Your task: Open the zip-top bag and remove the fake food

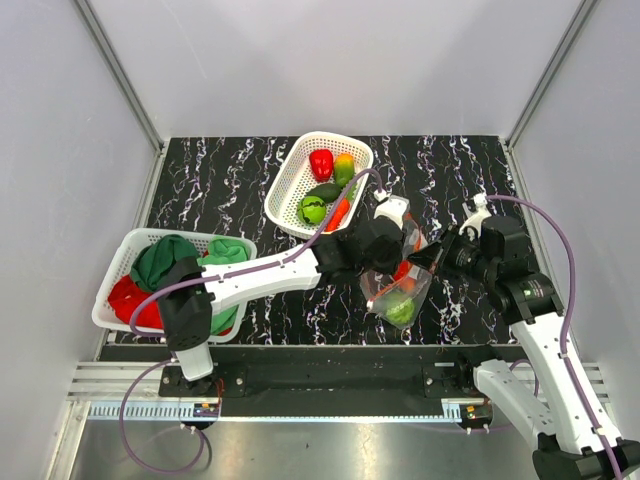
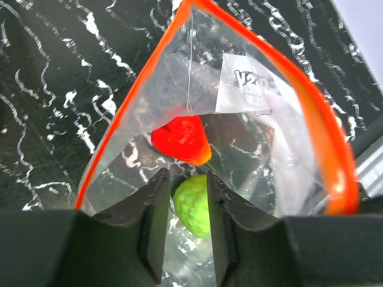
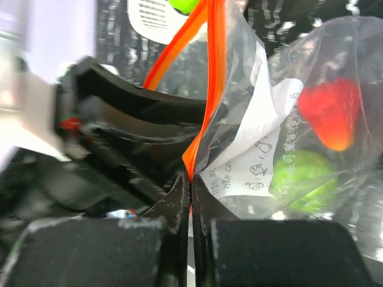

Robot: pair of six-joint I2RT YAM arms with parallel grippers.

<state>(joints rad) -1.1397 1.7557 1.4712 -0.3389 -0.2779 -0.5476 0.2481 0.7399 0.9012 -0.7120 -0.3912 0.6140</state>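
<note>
The zip-top bag (image 1: 412, 288) lies right of centre, its red-orange mouth held open. Inside it are a red piece (image 2: 179, 139) and a round green piece (image 2: 192, 206) of fake food, also seen in the right wrist view as red (image 3: 332, 113) and green (image 3: 299, 179). My left gripper (image 1: 393, 268) points into the bag's mouth. Its jaws are a little apart (image 2: 188, 179) and grip nothing; the green piece shows beyond and between them. My right gripper (image 1: 426, 258) is shut on the bag's zip strip (image 3: 191, 179) at the mouth's edge.
A white mesh basket (image 1: 290, 170) behind the bag holds several pieces of fake food: a red pepper (image 1: 321, 163), an orange carrot (image 1: 343, 166) and green pieces (image 1: 313, 208). Another white basket (image 1: 120, 262) at the left holds green and red cloths. Grey walls surround the table.
</note>
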